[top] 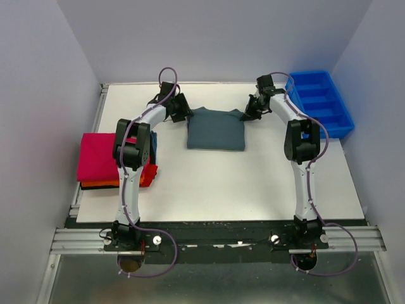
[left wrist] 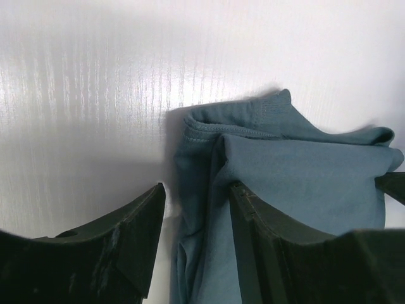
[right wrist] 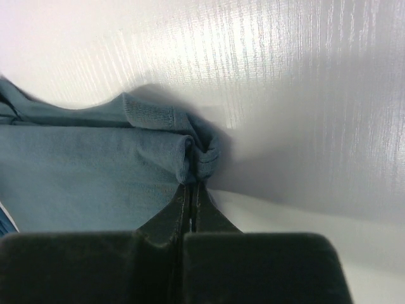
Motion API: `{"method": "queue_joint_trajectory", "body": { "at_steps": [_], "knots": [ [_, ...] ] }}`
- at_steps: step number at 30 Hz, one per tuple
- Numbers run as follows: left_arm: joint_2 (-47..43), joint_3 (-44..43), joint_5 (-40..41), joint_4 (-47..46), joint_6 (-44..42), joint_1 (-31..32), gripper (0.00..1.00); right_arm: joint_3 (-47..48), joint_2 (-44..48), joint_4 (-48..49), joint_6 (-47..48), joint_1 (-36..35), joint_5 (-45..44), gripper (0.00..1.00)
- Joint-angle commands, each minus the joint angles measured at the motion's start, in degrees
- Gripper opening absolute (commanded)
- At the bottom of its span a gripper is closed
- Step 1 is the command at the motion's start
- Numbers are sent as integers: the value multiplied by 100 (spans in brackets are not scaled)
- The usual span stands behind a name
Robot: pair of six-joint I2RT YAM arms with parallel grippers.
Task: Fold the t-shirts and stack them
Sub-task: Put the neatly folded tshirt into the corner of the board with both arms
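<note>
The slate grey-blue t-shirt (top: 216, 128) lies folded into a rough square at the table's far middle. My left gripper (top: 184, 116) is at its far left corner; in the left wrist view it (left wrist: 197, 193) is open, its jaws straddling the shirt's folded edge (left wrist: 202, 164). My right gripper (top: 245, 116) is at the far right corner and in the right wrist view it (right wrist: 192, 188) is shut on the bunched corner of the grey-blue shirt (right wrist: 196, 158). The crimson-pink t-shirt (top: 98, 156) lies folded on the orange t-shirt (top: 101, 184) at the left edge.
A bright blue plastic tray with compartments (top: 319, 101) stands at the far right of the white table (top: 240, 190). Grey walls close in the back and sides. The left arm's elbow (top: 133, 149) hangs over the stack's right edge.
</note>
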State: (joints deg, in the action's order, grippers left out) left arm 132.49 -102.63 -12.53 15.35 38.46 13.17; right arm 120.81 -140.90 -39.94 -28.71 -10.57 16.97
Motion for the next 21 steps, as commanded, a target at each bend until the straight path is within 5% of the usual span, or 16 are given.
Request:
{"method": "queue_joint_trajectory", "body": {
  "at_steps": [1, 10, 14, 21],
  "knots": [
    [313, 24, -188, 91, -5, -16, 58, -40, -43, -128, 6, -77, -177, 1],
    [717, -125, -679, -304, 329, -25, 40, 12, 71, -145, 50, -103, -80, 1],
    [692, 171, -1014, -1032, 636, -51, 0, -66, 264, -128, 172, -182, 34, 1],
    [-914, 1340, -470, -1702, 207, -122, 0, -1164, 1678, 417, 383, -270, -53, 1]
  ]
}}
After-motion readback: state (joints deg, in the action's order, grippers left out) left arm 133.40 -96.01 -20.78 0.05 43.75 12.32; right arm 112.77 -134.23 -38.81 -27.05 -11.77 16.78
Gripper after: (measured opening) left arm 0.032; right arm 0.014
